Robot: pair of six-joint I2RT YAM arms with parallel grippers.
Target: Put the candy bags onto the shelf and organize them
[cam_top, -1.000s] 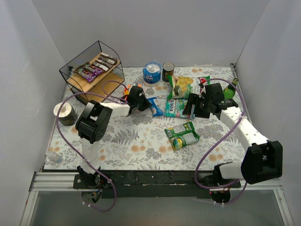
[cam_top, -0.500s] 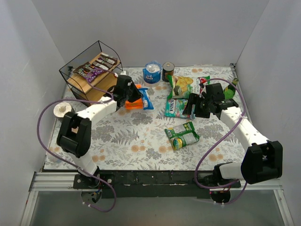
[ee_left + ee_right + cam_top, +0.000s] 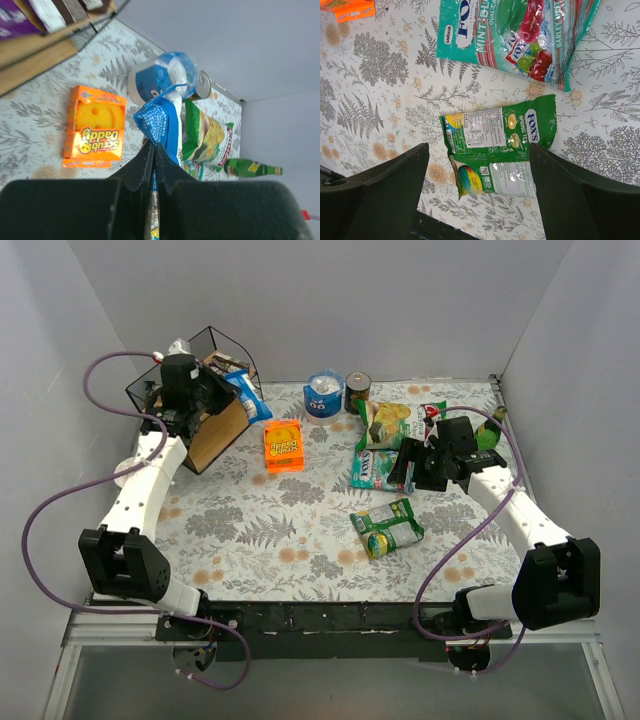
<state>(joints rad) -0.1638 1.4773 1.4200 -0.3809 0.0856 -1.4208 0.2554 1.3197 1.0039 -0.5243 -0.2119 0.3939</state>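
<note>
Up at ten o'clock on the table [image 3: 250, 530], the left gripper [image 3: 220, 390] hangs beside the shelf [image 3: 215, 435], its fingers pinched tight on a blue candy bag [image 3: 247, 395]. From overhead the bag hangs in the air just off the shelf's wire frame. Its long axis runs from eleven o'clock down to five, and the free end points toward the orange sponge box [image 3: 283, 443]. In the left wrist view the left gripper [image 3: 151, 148] nips the bag's lower edge. The blue candy bag [image 3: 162, 122] stands out from the fingers toward one o'clock, crimped end farthest away. The shelf [image 3: 40, 47] sits at ten o'clock of that view, with a purple wrapper [image 3: 10, 20] on its board.

The right gripper [image 3: 415, 465] hovers at three o'clock on the table with its fingers spread wide and nothing between them. Its own camera shows the right gripper [image 3: 477, 147] over one green pouch [image 3: 495, 132], which lies flat, with its long axis from nine to three. A teal bag [image 3: 515, 30] lies at twelve o'clock from it, also flat on the table.
</note>
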